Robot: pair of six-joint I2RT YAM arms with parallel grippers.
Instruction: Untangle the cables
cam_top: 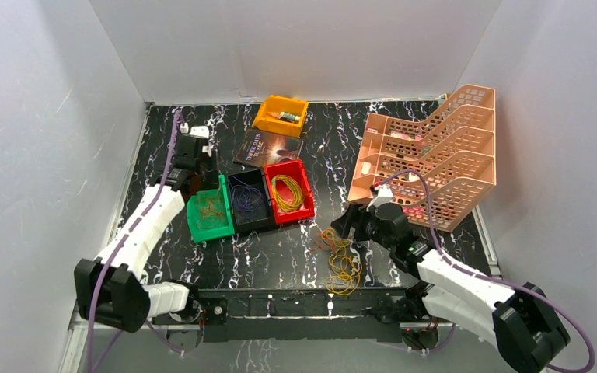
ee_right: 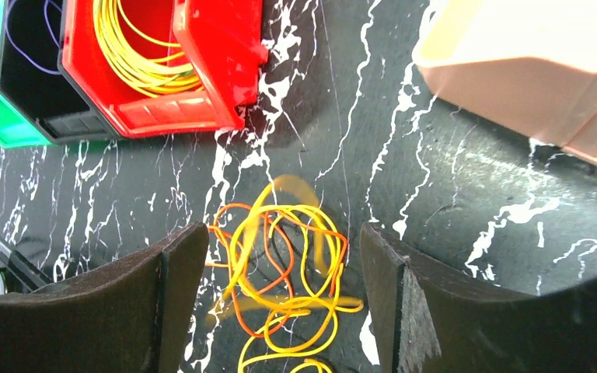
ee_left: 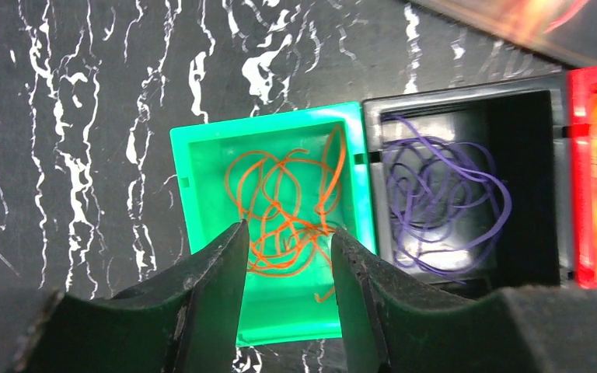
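Cables (ee_right: 284,272), yellow and orange, were seen tangled on the table (ee_right: 451,194) between the wide-spread jaws of the right gripper (ee_right: 281,249), nothing gripped. How should one be taken?

— One loop should be pinched singly at the edge. The left gripper (ee_left: 288,233) was held part-open, empty, over the green bin (ee_left: 194,155); the red bin (ee_right: 202,78) and pink rack (ee_right: 528,70) were placed nearby.
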